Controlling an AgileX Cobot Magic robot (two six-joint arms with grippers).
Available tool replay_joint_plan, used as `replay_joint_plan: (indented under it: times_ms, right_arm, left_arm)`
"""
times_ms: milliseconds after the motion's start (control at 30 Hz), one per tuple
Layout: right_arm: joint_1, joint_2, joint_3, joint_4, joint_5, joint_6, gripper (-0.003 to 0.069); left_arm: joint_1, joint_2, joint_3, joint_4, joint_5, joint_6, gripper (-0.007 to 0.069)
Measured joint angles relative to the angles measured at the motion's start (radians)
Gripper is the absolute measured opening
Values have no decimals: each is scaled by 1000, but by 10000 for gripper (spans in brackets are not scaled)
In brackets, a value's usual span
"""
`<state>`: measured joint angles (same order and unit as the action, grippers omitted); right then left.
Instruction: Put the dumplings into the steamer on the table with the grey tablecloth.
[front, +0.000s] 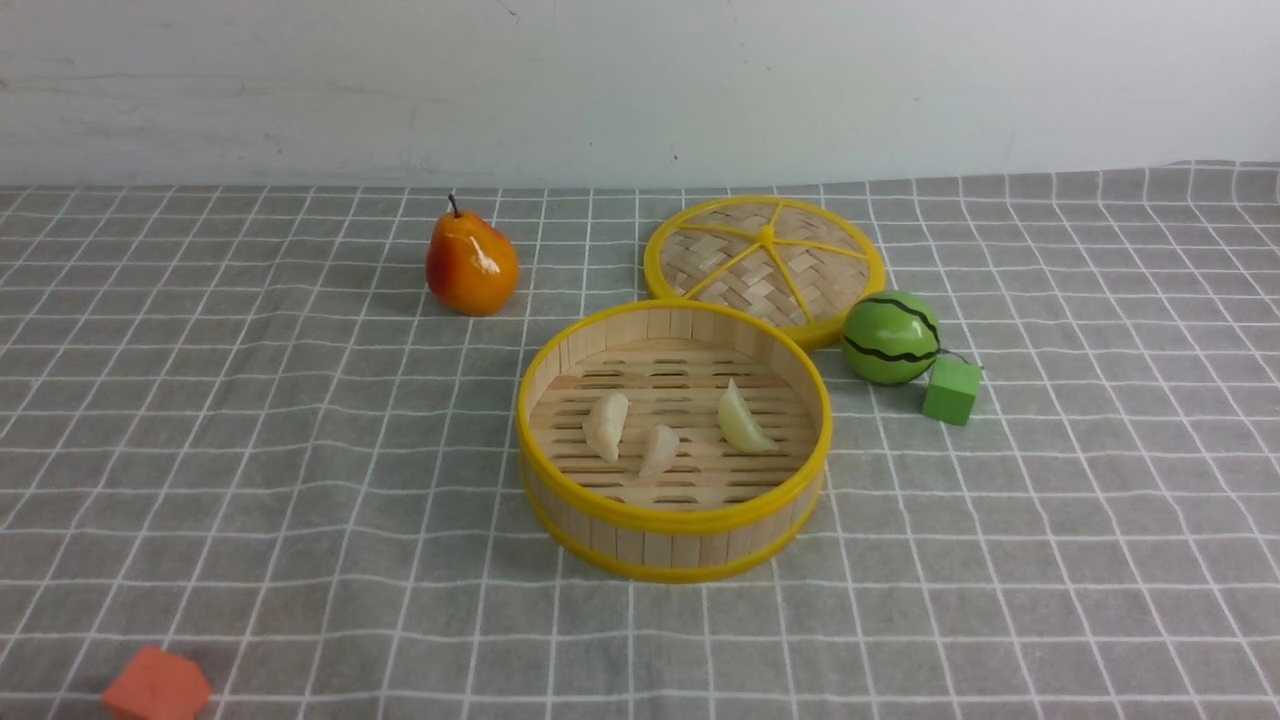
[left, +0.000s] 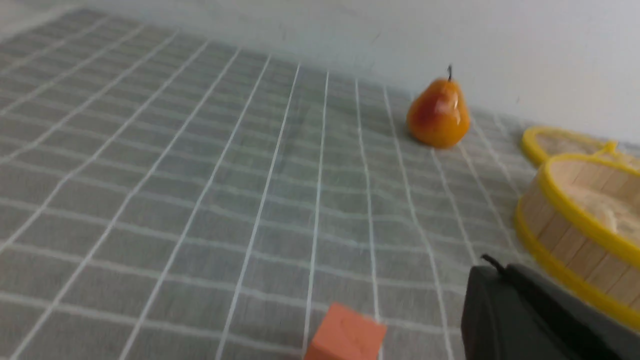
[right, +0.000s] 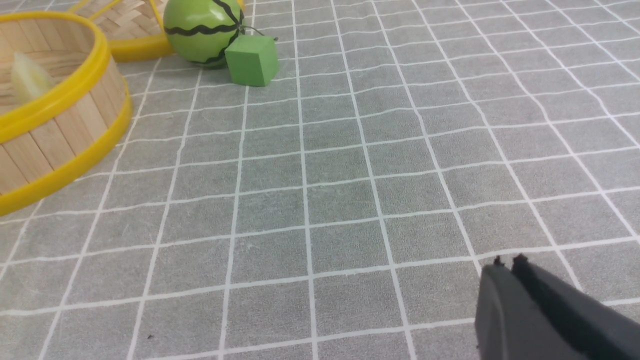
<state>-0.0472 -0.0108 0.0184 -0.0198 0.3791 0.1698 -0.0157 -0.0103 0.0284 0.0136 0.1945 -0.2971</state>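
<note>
A round bamboo steamer (front: 675, 518) is sitting on grey gridded cloth (front: 300, 480) — three dumplings (front: 742, 422) are lying inside it. A woven lid (front: 766, 262) is resting behind the steamer. Both grippers, left (left: 492, 265) and right (right: 510, 262), are hovering, the left with tips pressed together, the right slightly open.

Orange block (front: 157, 685) part cut off, front vw.
</note>
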Motion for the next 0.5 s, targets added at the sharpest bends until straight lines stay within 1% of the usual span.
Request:
replay_joint_plan:
  times_ms: [33, 133, 200, 500]
  right_arm:
    - [0, 0, 0, 0, 0, 0, 20]
    - [0, 0, 0, 0, 0, 0, 21]
    - [0, 0, 0, 0, 0, 0, 21]
    - [0, 0, 0, 0, 0, 0, 29]
  left_arm:
    - [0, 0, 0, 0, 15, 0, -15]
    - [1, 0, 2, 1, 147, 3, -15]
    - [1, 0, 3, 1, 170, 7, -15]
    - [1, 0, 3, 1, 176, 8, -15]
